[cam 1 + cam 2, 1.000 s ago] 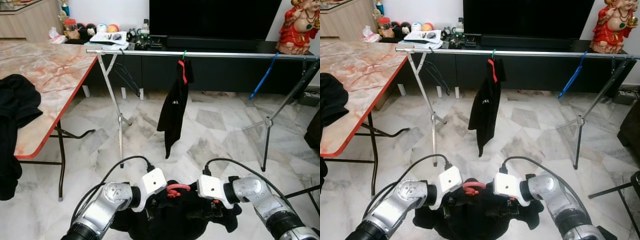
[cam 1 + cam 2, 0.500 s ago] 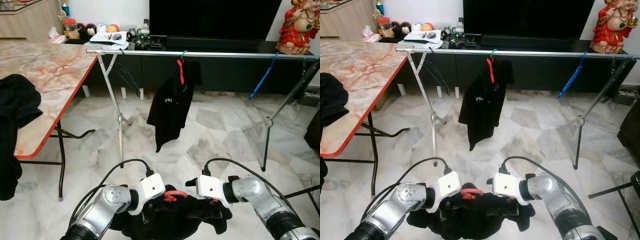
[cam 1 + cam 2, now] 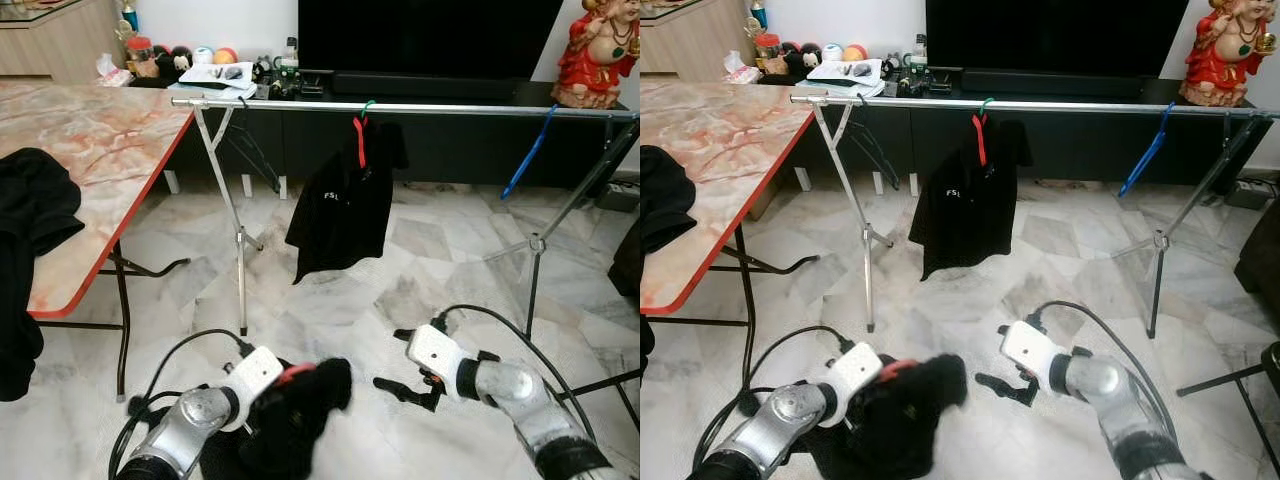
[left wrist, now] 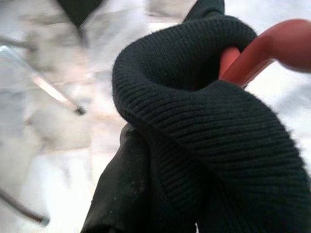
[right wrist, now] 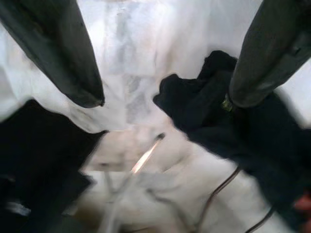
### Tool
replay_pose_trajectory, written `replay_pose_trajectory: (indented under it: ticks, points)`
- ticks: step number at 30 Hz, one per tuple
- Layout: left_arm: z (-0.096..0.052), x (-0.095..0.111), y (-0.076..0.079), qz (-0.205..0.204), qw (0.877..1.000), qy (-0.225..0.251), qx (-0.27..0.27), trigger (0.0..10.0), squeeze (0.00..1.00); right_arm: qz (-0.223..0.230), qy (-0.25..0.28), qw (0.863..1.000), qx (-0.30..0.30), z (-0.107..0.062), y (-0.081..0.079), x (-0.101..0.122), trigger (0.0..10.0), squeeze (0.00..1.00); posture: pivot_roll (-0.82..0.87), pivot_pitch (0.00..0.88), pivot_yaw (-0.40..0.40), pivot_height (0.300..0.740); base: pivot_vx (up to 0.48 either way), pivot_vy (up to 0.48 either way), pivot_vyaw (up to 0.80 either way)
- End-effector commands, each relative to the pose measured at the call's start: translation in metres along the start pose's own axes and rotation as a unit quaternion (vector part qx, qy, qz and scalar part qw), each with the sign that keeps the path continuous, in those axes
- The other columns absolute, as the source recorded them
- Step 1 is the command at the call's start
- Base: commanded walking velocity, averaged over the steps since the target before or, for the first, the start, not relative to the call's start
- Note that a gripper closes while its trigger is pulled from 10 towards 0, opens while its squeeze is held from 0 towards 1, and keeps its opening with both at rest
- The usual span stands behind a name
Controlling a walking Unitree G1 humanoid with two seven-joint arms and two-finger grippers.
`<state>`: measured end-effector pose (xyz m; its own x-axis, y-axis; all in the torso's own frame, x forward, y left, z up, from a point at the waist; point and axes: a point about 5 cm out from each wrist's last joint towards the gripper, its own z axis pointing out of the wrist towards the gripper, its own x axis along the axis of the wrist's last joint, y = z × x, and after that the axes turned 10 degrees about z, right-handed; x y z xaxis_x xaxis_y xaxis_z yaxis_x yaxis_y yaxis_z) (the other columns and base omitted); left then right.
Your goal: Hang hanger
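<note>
My left gripper (image 3: 272,388) is low at the front left, buried in a black knitted garment (image 3: 298,412) that hangs bunched from it. A red hanger (image 3: 293,373) pokes out of the cloth; the left wrist view has the red hanger (image 4: 272,53) and the knit (image 4: 218,145) very close. My right gripper (image 3: 393,362) is open and empty, a little to the right of the garment. Ahead stands the silver rack rail (image 3: 450,108) with a black shirt (image 3: 345,210) on a green hanger and a bare blue hanger (image 3: 527,150).
A marble-look table (image 3: 100,140) with a red edge stands at the left, with black clothes (image 3: 30,210) draped over its near end. The rack's legs (image 3: 240,240) stand on the marble floor. Behind the rack are a dark TV cabinet (image 3: 440,150) and a red statue (image 3: 600,50).
My right gripper has let go of the garment and drawn off to the right, open. The left arm has sunk lower with the garment. The hanging shirt has swung round, broader side facing me.
</note>
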<state>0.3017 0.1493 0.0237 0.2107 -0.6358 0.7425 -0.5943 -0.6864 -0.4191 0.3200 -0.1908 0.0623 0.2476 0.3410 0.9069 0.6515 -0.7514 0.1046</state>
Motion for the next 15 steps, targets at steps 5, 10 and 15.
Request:
replay_pose_trajectory:
  ticks: [5,10,15]
  points:
    - [-0.003,0.003,-0.006,-0.110,0.990,0.053,0.068,10.0,0.00,0.274,-0.034,0.926,-0.257,-0.021,-0.001,-0.075,10.0,0.00,-0.05,0.060,0.030,0.740,0.000,0.000,0.00]
    - [-0.004,0.004,-0.002,-0.125,0.987,0.071,0.075,10.0,0.00,0.451,-0.074,0.816,-0.355,-0.036,-0.029,-0.123,10.0,0.00,-0.05,0.045,0.041,0.740,0.000,0.000,0.00]
    - [-0.005,0.001,0.000,-0.158,0.980,0.080,0.094,10.0,0.00,0.497,-0.112,0.760,-0.402,-0.045,-0.052,-0.148,10.0,0.00,-0.05,0.029,0.051,0.740,0.000,0.000,0.00]
